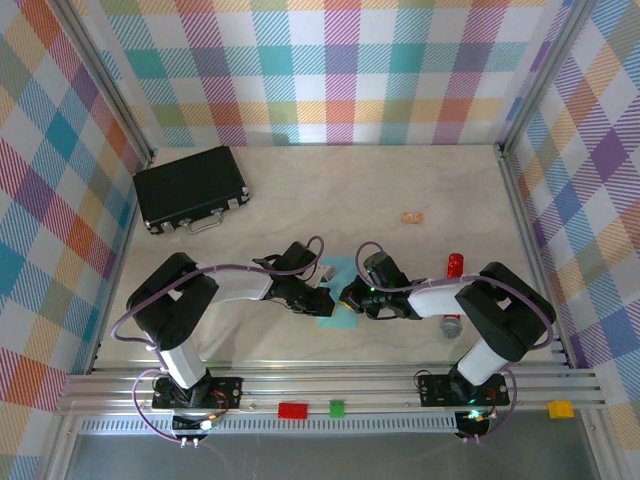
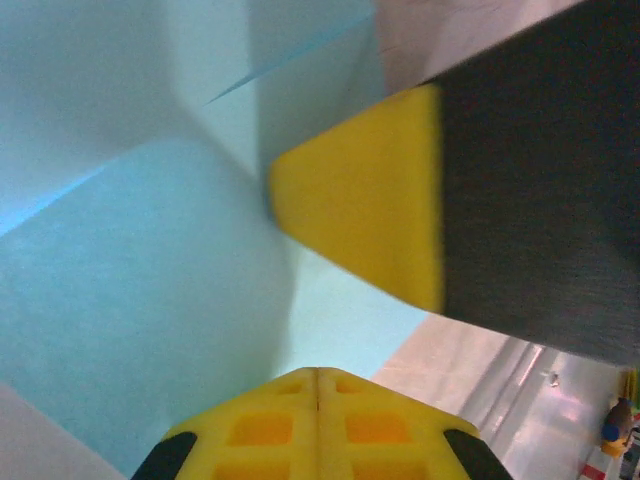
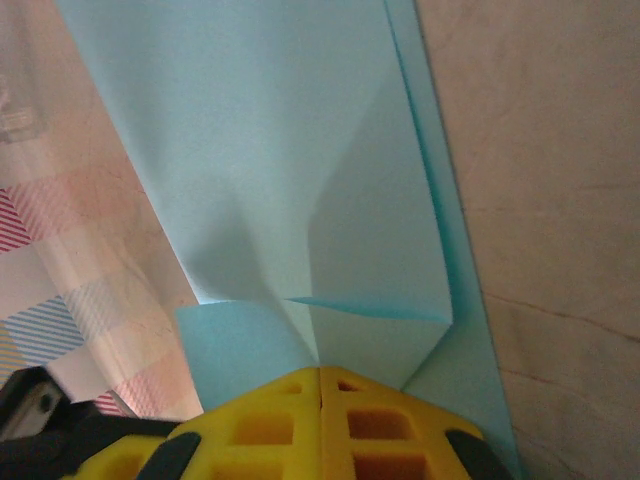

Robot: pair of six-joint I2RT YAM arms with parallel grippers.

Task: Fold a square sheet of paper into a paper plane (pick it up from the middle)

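Top external view: left gripper (image 1: pixel 322 298) and right gripper (image 1: pixel 349 296) sit nose to nose, with the turquoise sheet of paper (image 1: pixel 337 320) caught between and under their tips. On the right wrist cam, its jaws are fully closed, pinching a folded flap right at the tips. Left one's clamped shut too, paper creased up against its fingertips.

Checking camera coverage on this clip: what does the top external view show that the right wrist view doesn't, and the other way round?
Top external adds the black case, tan scrap and red-tipped marker lying on the table. Right wrist adds close detail: layered folds and a crease running down to its shut yellow fingers. Both share the blue paper, pinched by the right gripper.
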